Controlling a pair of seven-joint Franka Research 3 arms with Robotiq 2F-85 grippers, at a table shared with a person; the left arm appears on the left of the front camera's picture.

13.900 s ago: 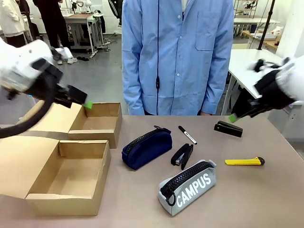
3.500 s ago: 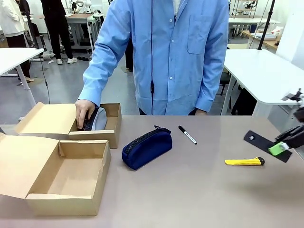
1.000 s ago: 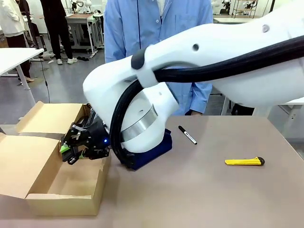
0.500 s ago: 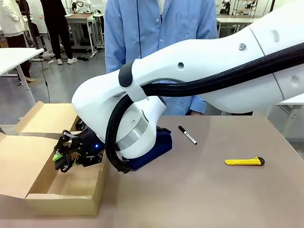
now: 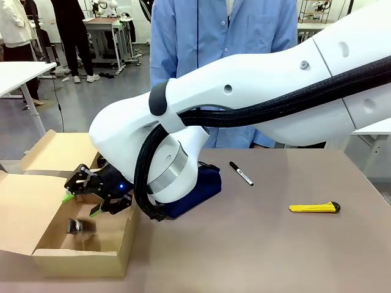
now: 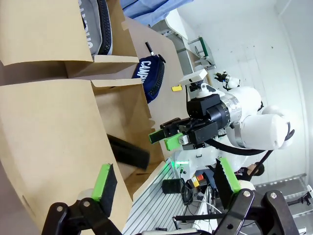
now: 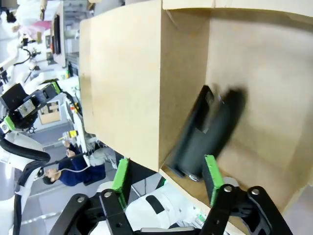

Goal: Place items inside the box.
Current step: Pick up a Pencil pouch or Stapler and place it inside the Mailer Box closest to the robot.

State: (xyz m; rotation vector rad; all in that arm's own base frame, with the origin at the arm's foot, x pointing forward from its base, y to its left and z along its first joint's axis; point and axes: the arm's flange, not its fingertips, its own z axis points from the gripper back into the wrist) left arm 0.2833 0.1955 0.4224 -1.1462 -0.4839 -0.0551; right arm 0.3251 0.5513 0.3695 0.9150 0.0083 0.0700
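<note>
Right gripper (image 5: 84, 203), jaws spread and empty, poised over the near box (image 5: 79, 265) at 8 o'clock on the worktop (image 5: 256, 256). The black stapler (image 5: 79, 226) shows blurred inside that box, beneath the green pads, apparently loose and not yet at rest. It may bounce or end up propped against a wall, taking room that the remaining items need. Watch the finger nearest the box's right wall: a sideways retreat could catch the rim and drag the box. The right arm's wrist stands close before the navy pencil case (image 5: 208, 183) at the centre, contact unclear. A low swing toward 3 o'clock could sweep the case into the marker pen (image 5: 241, 173). The left gripper (image 6: 165, 178), likewise open and empty, faces the same box, so the two arms could clash there.
</note>
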